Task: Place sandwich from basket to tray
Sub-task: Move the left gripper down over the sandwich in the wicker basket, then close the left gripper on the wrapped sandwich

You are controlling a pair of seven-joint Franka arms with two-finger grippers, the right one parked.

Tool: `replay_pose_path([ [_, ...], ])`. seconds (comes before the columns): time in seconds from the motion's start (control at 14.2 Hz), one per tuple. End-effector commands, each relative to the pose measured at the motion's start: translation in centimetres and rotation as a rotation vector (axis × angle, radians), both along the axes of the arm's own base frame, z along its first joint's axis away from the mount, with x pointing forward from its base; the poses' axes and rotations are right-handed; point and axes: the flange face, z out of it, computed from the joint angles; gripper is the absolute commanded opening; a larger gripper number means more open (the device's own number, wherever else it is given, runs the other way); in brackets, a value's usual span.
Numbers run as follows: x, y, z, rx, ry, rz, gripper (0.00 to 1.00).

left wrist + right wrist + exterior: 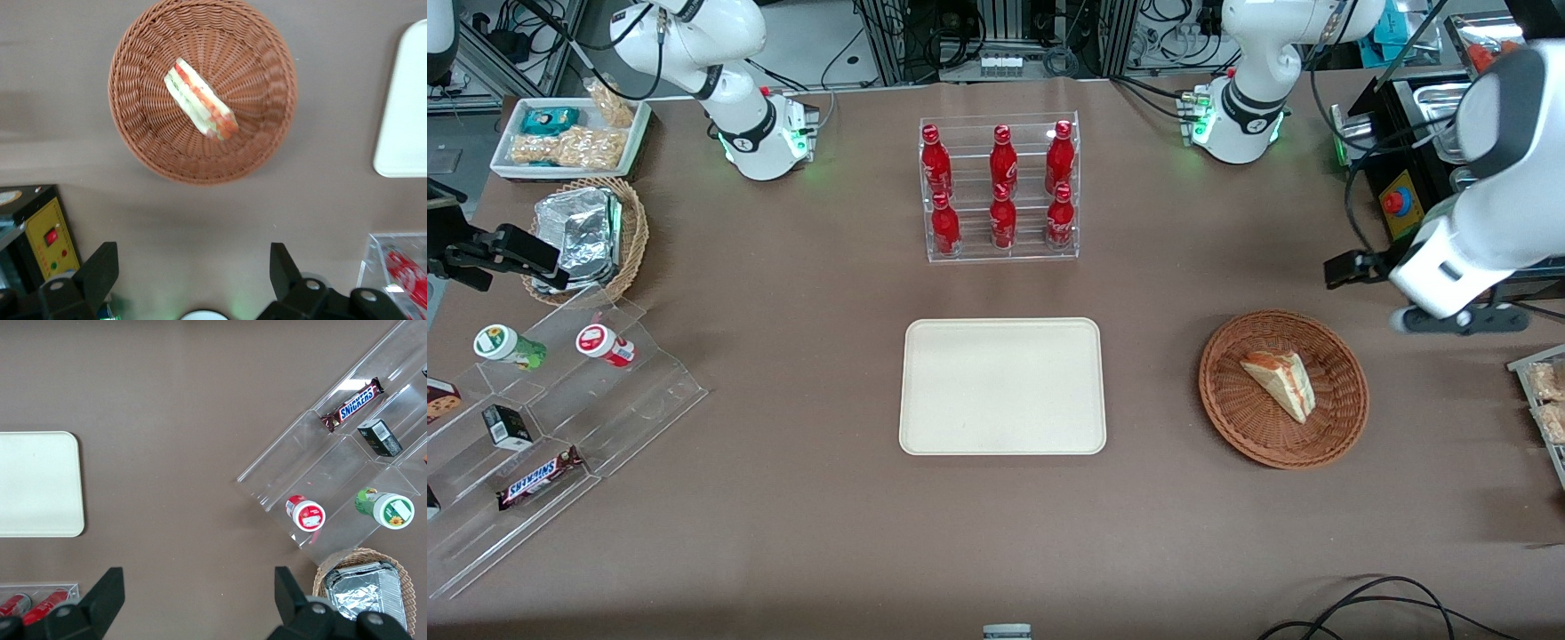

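The sandwich (1280,382) is a pale wedge with red, orange and green layers, lying in the round reddish-brown wicker basket (1227,400) toward the working arm's end of the table. The cream-beige tray (1002,387) lies flat mid-table beside the basket, with nothing on it. My left gripper (1356,265) hangs high above the table, farther from the front camera than the basket, not touching it. In the left wrist view the gripper (192,267) is open and holds nothing, with the sandwich (200,100), the basket (133,133) and a tray corner (403,100) below it.
A clear rack of red bottles (1000,191) stands farther from the front camera than the tray. A black box with a red button (1400,200) sits near the gripper. A clear stepped stand with snacks (543,400) and a tan basket of foil packs (587,236) lie toward the parked arm's end.
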Motion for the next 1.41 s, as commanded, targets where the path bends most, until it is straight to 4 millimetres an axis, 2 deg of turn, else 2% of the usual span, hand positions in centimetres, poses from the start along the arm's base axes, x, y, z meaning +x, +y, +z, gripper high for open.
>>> replay_pose_path([
  [0.0,0.4,-0.3,-6.7,0.025,-0.053,-0.004,1.0],
  [0.07,0.0,-0.2,-8.8,0.026,-0.085,0.027,1.0],
  [0.21,-0.6,-0.1,-12.2,0.042,-0.143,0.208,1.0],
  [0.56,0.7,-0.3,-18.0,0.09,-0.205,0.765,1.0],
  [0.92,1.6,-0.1,-23.0,0.092,-0.202,0.903,1.0],
  [0.99,1.5,-0.2,-23.7,0.098,-0.197,0.927,0.74],
  [1.06,1.2,-0.1,-23.9,0.108,-0.186,0.931,0.32],
  [1.13,1.0,-0.1,-24.0,0.112,-0.182,0.923,0.12],
  [1.27,0.5,-0.3,-24.2,0.152,-0.127,0.912,0.05],
  [1.34,0.8,-0.4,-23.3,0.17,-0.108,0.906,0.03],
])
